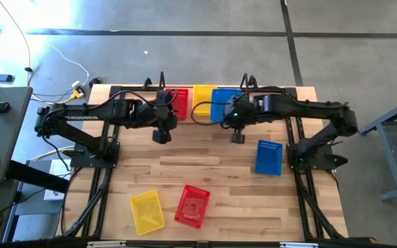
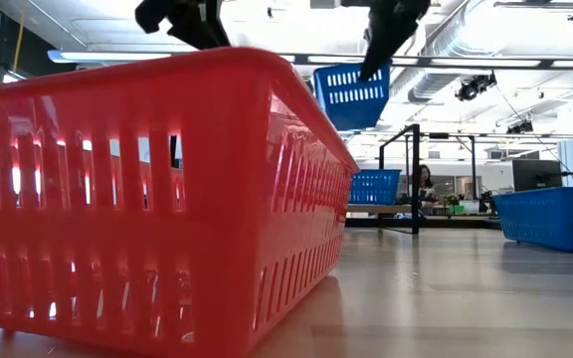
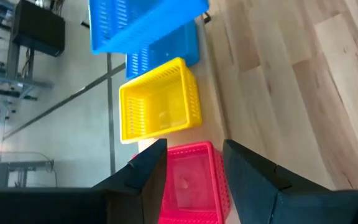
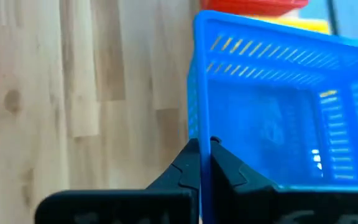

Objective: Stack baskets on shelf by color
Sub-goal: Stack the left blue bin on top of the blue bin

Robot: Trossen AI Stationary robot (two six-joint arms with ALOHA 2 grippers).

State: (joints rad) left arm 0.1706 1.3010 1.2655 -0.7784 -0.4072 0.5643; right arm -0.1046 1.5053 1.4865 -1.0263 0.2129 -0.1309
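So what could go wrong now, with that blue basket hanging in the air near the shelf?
1. The right gripper pinches only the thin rim of the blue plastic mesh basket, so it might tilt or slip free.
2. The blue basket already on the shelf sits beside the yellow mesh basket; a crooked descent could catch a rim or nudge that neighbour.
3. The left gripper, open over the red mesh basket on the shelf, works close by, so the arms might bump.

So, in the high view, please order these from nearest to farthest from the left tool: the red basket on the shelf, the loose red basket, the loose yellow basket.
From the left tool:
1. Red basket on the shelf, just behind it, at the table's far edge.
2. Loose red basket, near the front edge.
3. Loose yellow basket, front edge; nearly level with the loose red one, so this order is uncertain.
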